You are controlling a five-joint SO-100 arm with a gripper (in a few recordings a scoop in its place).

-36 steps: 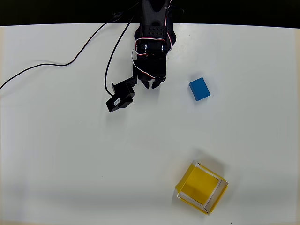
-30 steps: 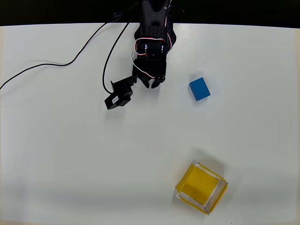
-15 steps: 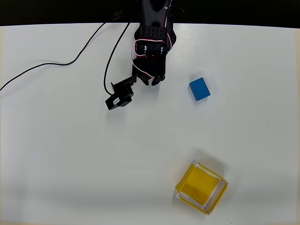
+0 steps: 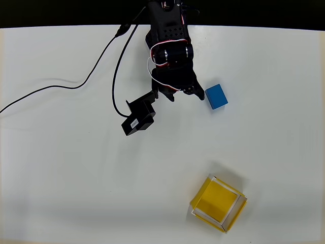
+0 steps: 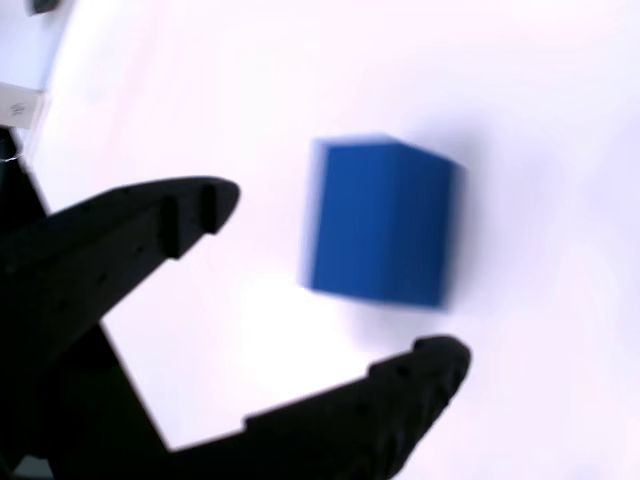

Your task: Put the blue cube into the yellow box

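Observation:
The blue cube rests on the white table at the upper right of the overhead view. My black gripper is just left of it, open, with nothing between the fingers. In the wrist view the blue cube is blurred and lies just past the fingertips of my gripper, roughly in line with the gap. One finger is upper left, the other lower right. The yellow box sits empty and turned at an angle near the lower right, far from the gripper.
A black cable trails from the arm's base across the table's left part. The wrist camera housing hangs to the lower left of the gripper. The table's far edge borders a dark strip.
The arm has swung right toward the blue cube and the jaws have spread wider. The camera housing shifted down and right. Cube and box have not moved.

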